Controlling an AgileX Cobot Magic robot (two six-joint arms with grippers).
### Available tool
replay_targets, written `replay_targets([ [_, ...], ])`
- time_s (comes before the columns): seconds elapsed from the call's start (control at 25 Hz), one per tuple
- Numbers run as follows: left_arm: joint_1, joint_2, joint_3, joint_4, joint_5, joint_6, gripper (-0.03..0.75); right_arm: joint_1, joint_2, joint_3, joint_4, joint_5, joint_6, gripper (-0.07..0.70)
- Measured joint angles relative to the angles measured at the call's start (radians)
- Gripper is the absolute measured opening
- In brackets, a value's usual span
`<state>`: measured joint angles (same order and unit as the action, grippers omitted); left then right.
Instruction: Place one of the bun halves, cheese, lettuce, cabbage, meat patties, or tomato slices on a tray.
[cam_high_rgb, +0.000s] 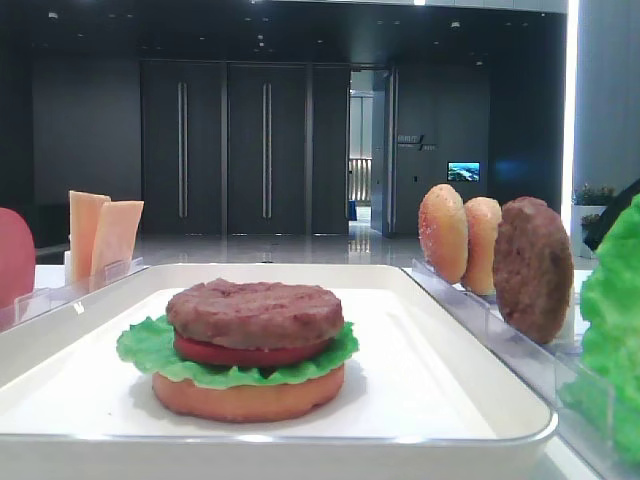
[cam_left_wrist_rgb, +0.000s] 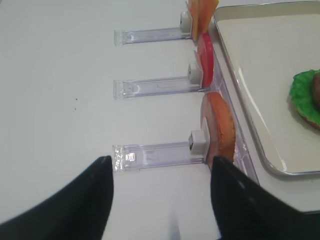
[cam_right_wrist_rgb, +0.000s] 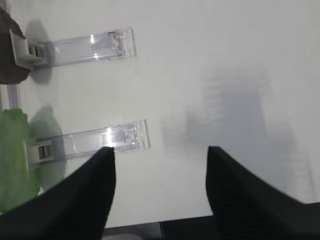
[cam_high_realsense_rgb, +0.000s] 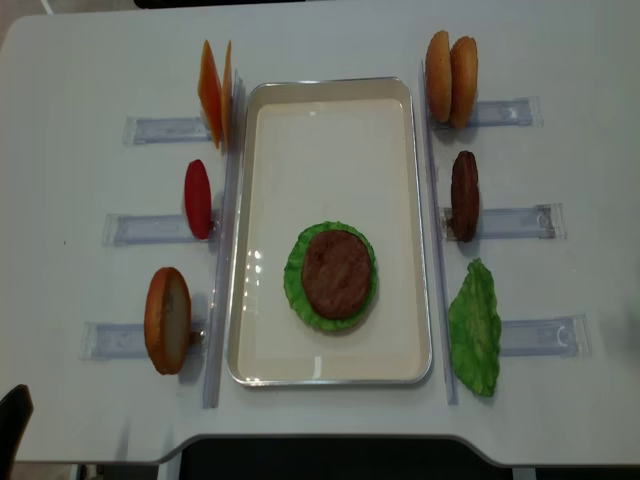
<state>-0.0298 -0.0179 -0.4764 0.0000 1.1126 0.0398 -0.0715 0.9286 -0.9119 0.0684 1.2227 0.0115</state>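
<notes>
While both black grippers, right (cam_right_wrist_rgb: 159, 172) and left (cam_left_wrist_rgb: 161, 175), hang spread wide and holding nothing, big white tray (cam_high_realsense_rgb: 270, 140) carries rough brown meat patty (cam_high_realsense_rgb: 337, 272) on frilly green lettuce (cam_high_realsense_rgb: 296, 283), red tomato slice (cam_high_rgb: 250, 354), round tan bun half (cam_high_rgb: 245, 395).

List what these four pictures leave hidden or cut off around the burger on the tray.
- Tomato slice: overhead view, covered by the meat patty.
- Bottom bun: overhead view, under the lettuce.
- Burger: left wrist view, cut by the right edge.
- Right gripper: absent from both exterior views.
</notes>
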Motion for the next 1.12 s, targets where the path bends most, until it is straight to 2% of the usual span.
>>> replay_targets([
  [0.2,0.0,0.0,0.0,0.0,0.0,0.0,0.471,0.0,-0.242,0.054,-0.068,0.001,0.023,0.381],
  [0.48,0.0,0.0,0.0,0.0,0.0,0.0,0.471,0.0,-0.485,0.146,-0.115,0.001,0.026,0.381],
  [0.8,0.0,0.0,0.0,0.0,0.0,0.0,0.471,0.0,-0.675,0.288,-0.119,-0.024,0.026,0.376],
  [0.96,0.0,0.0,0.0,0.0,0.0,0.0,0.471,0.0,-0.769,0.34,-0.119,-0.059,0.026,0.368],
  [1.12,0.0,0.0,0.0,0.0,0.0,0.0,0.471,0.0,-0.867,0.376,-0.119,-0.063,0.026,0.367],
])
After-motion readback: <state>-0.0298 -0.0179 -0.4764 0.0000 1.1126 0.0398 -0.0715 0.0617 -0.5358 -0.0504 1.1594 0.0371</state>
